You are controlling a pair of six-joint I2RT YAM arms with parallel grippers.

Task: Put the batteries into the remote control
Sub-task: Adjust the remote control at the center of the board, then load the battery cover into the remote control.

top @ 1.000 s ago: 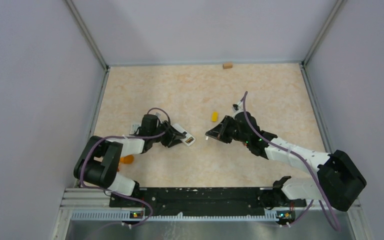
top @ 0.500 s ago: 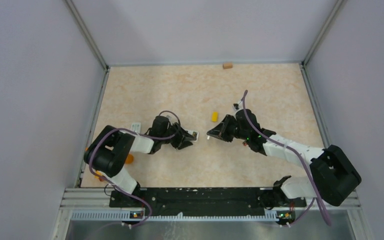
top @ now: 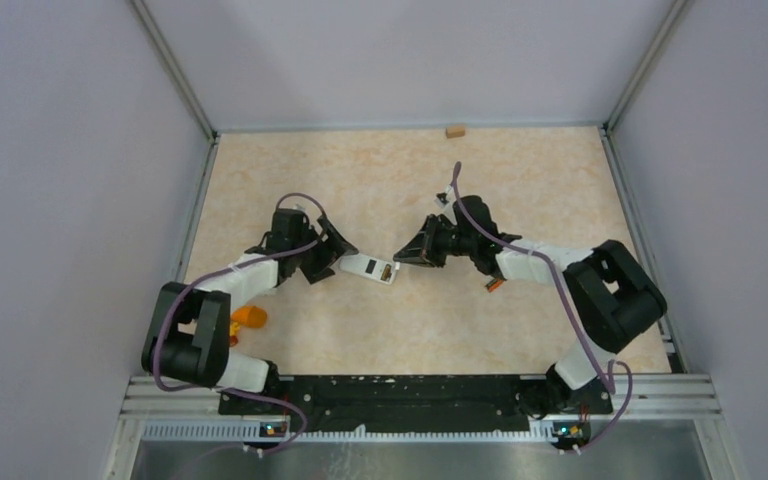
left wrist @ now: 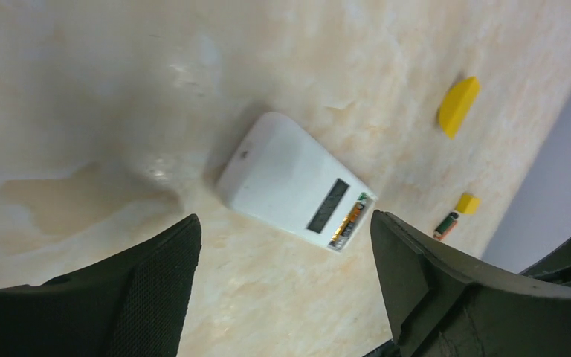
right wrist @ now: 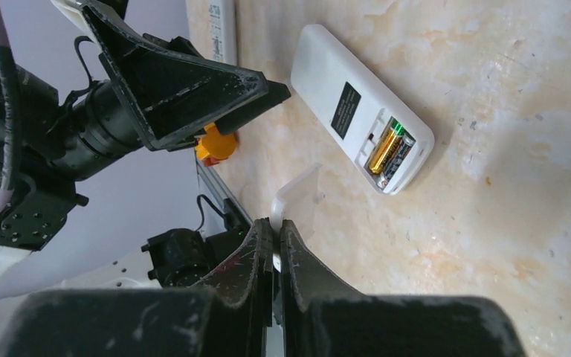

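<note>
The white remote control (top: 368, 267) lies back-up on the table, its battery recess open at one end. One gold-toned and one dark battery sit side by side in that recess (left wrist: 349, 222). An orange-and-black battery (left wrist: 446, 223) lies loose on the table beyond the remote (top: 495, 285). My left gripper (top: 332, 258) is open just left of the remote (left wrist: 290, 182), touching nothing. My right gripper (right wrist: 275, 223) is shut on a thin white cover piece (right wrist: 297, 195), held just short of the remote's (right wrist: 346, 100) recess end (top: 400, 256).
A second white remote with buttons (right wrist: 221, 22) lies behind the left arm. A large orange cylinder (top: 250, 318) sits at the near left. A yellow piece (left wrist: 459, 106) and a small yellow block (left wrist: 467, 202) lie past the remote. A brown block (top: 454, 130) rests by the back wall.
My left gripper has opened, let go of the remote and drawn back to the left. The remote now lies flat. My right gripper has moved left and farther back with the white cover.
</note>
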